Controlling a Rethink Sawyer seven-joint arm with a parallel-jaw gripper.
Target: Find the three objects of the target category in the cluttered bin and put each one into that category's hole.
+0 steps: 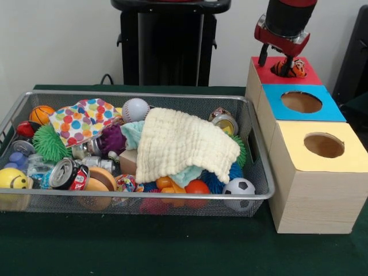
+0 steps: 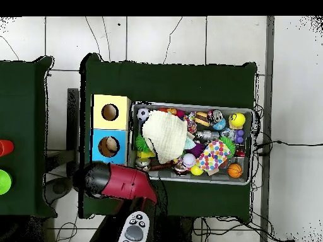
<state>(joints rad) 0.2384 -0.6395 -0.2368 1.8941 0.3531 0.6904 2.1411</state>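
Orange striped toy sits between fingers over red hole.

A green-clothed table bears a mesh bin and wooden box.

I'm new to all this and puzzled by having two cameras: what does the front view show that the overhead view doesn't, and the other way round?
Only the front view shows the red hole with the end effector over an orange striped toy sitting in it; the overhead view has the arm covering that spot. Only the overhead view shows a button panel on the arm and red and green objects at the left edge. Both show the wire bin, the cream cloth, the soccer ball, and the blue and yellow holes.
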